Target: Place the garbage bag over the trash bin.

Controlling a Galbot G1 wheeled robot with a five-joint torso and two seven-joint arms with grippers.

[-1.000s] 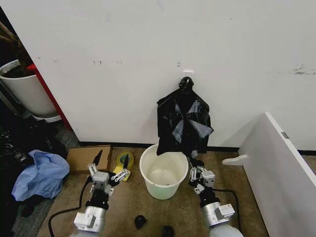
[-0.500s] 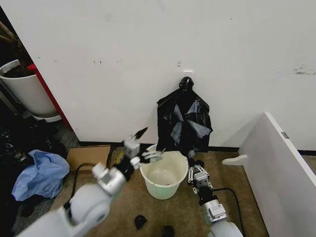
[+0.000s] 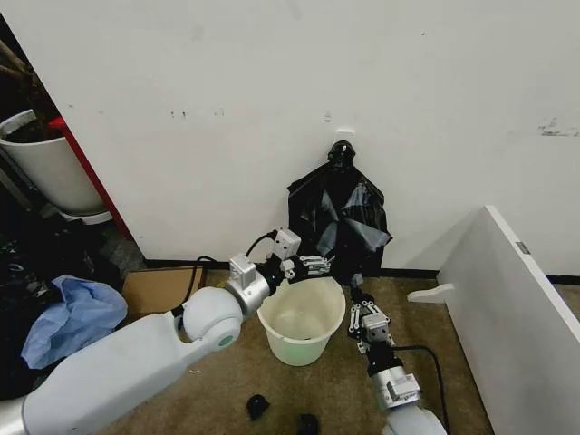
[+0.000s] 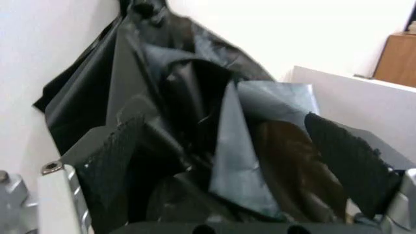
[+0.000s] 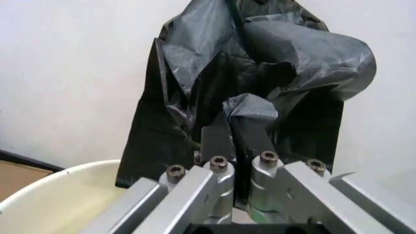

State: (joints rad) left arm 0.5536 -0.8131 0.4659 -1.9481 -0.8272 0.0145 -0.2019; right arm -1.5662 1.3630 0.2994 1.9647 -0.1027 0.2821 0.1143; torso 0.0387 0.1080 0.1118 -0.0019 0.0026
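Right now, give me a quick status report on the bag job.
Left gripper open at garbage bag. Right gripper shut, beside trash bin. Bag hanging on wall, not on bin.

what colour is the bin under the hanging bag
Cream-white, the trash bin below the black garbage bag; the head view shows it best.

The left gripper (image 4: 237,161) stands with its two ribbed black fingers (image 4: 120,165) spread wide on either side of the garbage bag (image 4: 195,97) — glossy, wrinkled black plastic hanging against the white wall (image 4: 39,44) — with a pale grey fold of it lying between them.
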